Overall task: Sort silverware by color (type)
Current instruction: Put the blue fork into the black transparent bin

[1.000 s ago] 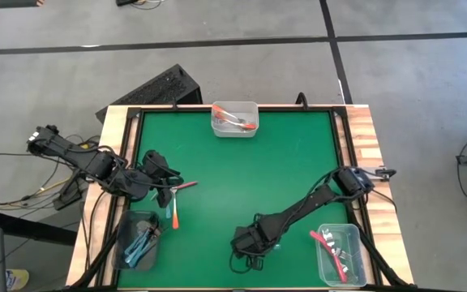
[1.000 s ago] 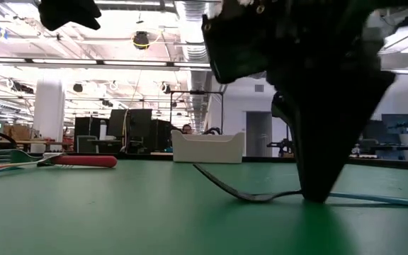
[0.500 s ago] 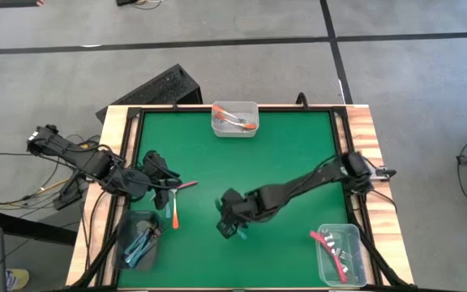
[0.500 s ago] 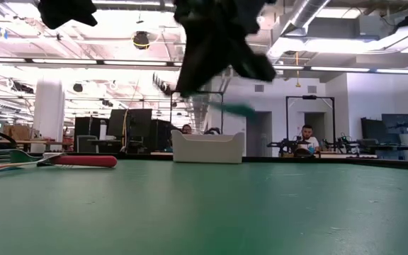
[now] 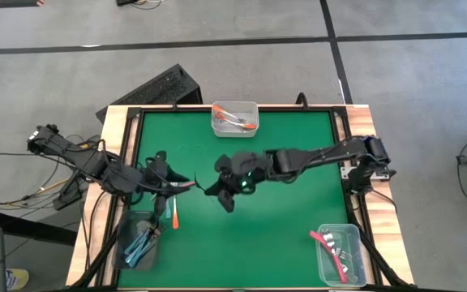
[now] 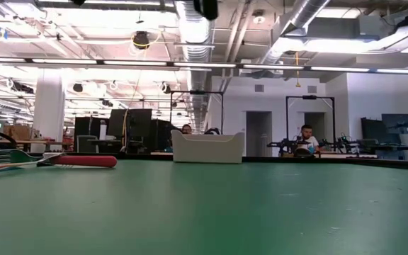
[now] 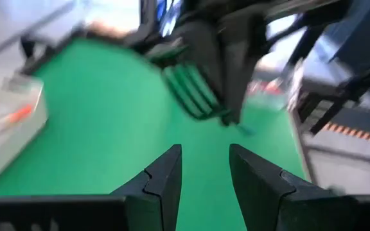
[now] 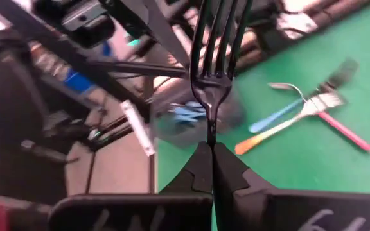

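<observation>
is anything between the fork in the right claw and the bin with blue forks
The left claw hangs open right beside that path, above loose forks; nothing else visible between fork and bin.

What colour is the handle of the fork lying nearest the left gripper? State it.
Red-pink, clearest in the high view, beside the left gripper.

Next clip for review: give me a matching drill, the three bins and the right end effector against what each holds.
Column one:
1. far-edge bin
2. near-left bin
3. near-right bin
4. right end effector

Column two:
A. red-pink handles
B. single fork, raised over the mat
C. orange handles
D. light blue handles

Pairs: 1-C, 2-D, 3-A, 4-B
</observation>
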### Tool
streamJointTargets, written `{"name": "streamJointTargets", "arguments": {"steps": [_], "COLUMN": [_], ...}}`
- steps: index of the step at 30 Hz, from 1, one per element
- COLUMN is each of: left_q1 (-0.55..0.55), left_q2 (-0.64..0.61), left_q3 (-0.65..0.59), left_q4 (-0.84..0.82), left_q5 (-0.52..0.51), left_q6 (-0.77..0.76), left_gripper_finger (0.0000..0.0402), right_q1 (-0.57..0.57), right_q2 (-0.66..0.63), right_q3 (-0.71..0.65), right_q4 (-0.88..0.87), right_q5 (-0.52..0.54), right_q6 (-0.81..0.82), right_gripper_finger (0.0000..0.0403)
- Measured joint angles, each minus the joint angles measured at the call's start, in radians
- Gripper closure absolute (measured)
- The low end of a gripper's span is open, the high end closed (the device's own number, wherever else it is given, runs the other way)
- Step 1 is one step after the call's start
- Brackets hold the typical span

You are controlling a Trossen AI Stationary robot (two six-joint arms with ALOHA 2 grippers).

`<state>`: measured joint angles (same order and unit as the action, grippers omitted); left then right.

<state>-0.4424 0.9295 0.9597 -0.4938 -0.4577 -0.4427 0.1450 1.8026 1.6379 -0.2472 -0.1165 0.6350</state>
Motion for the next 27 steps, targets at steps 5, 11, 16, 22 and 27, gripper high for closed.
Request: {"name": "streamJointTargets", "arguments": {"steps": [5,11,16,22,27], "left_q1": [0.027,0.086,0.135,0.191,0.239], "left_q2": [0.003,0.004,0.005,0.005,0.011], "left_q3": [0.000,0.001,0.001,0.001,0.001], "left_q4": [0.184,0.298,0.345,0.358,0.378], "left_q5": [0.044,0.182,0.339,0.361,0.441], "left_q6": [0.144,0.221,0.240,0.243,0.249], "left_gripper_finger": [0.0286,0.0286,0.0286,0.0289,0.0314], "right_q1": [-0.041,-0.084,-0.120,-0.151,-0.167], "right_q2": [-0.004,-0.003,-0.003,-0.003,-0.003], "right_q3": [-0.001,-0.001,-0.001,0.000,0.000], "right_q4": [0.122,0.201,0.244,0.252,0.255], "right_q5": [-0.218,-0.380,-0.492,-0.546,-0.570], "right_q6": [-0.063,-0.084,-0.114,-0.145,-0.173], "right_gripper_finger": [0.0397,0.0397,0.0397,0.0397,0.0397]}}
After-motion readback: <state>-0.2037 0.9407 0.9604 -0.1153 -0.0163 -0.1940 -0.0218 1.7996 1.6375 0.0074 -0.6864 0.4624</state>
